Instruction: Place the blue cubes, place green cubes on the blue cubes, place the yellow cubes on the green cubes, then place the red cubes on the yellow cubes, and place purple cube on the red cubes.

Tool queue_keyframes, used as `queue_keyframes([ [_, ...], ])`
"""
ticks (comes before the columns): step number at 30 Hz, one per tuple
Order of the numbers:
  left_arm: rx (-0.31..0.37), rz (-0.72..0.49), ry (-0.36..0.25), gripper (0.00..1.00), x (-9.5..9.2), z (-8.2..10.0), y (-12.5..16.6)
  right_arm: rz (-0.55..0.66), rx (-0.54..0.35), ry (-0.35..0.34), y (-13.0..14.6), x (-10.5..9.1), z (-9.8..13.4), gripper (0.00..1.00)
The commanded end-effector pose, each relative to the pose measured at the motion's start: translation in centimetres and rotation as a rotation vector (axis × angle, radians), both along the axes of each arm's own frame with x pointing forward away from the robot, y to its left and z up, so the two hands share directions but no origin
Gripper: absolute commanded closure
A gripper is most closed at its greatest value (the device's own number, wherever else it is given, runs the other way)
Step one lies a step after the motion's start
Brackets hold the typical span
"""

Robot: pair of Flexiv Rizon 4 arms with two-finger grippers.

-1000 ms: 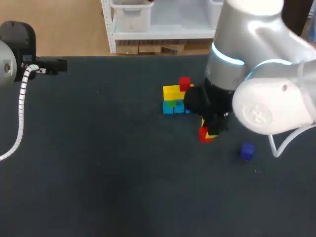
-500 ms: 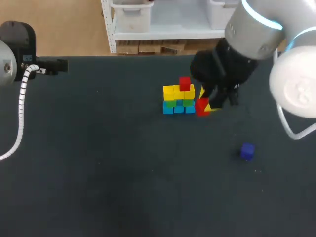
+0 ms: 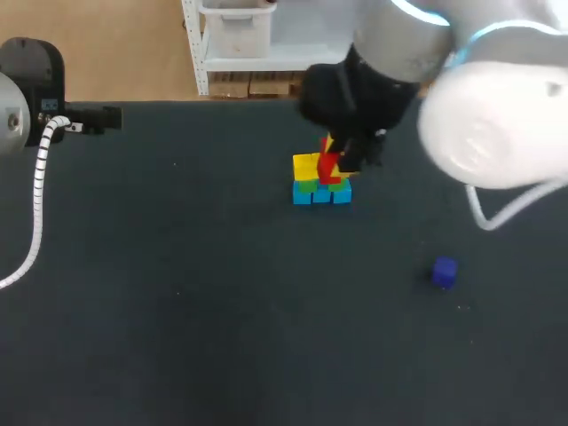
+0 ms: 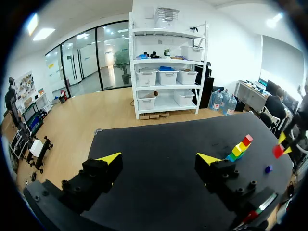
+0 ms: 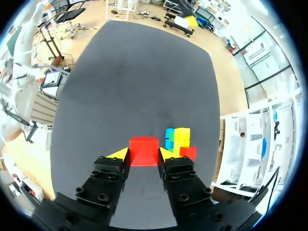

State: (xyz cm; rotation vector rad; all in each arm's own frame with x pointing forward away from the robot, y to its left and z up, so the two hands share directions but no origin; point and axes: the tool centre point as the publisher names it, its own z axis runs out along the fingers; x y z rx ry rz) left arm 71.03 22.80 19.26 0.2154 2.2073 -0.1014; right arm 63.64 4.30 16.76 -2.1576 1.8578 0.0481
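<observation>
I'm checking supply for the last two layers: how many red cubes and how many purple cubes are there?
Red: 2, the held red cube in the right hand and the stacked red cube
Purple: 1, the purple cube
Total: 3

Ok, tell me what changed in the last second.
The right gripper, shut on a red cube, carried it up from the table and across toward the stack. The stack, the purple cube and the open left gripper stayed put.

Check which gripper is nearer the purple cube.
Right. Right gripper, shut on a red cube, at the stack, apart from the purple cube; left gripper far across the table.
</observation>
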Motion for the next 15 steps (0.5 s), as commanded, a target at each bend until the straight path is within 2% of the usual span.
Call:
queue_keyframes([
  [1,-0.001,-0.001,-0.001,0.0,0.0,0.0,0.0,-0.015,-0.05,0.066,2.4,3.9,-1.1,1.0],
  [10,-0.001,-0.001,-0.001,0.0,0.0,0.0,0.0,-0.068,-0.092,0.072,3.4,7.4,-2.7,1.0],
  [15,-0.001,-0.001,-0.001,0.0,0.0,0.0,0.0,-0.08,-0.106,0.084,2.9,8.3,-3.5,1.0],
])
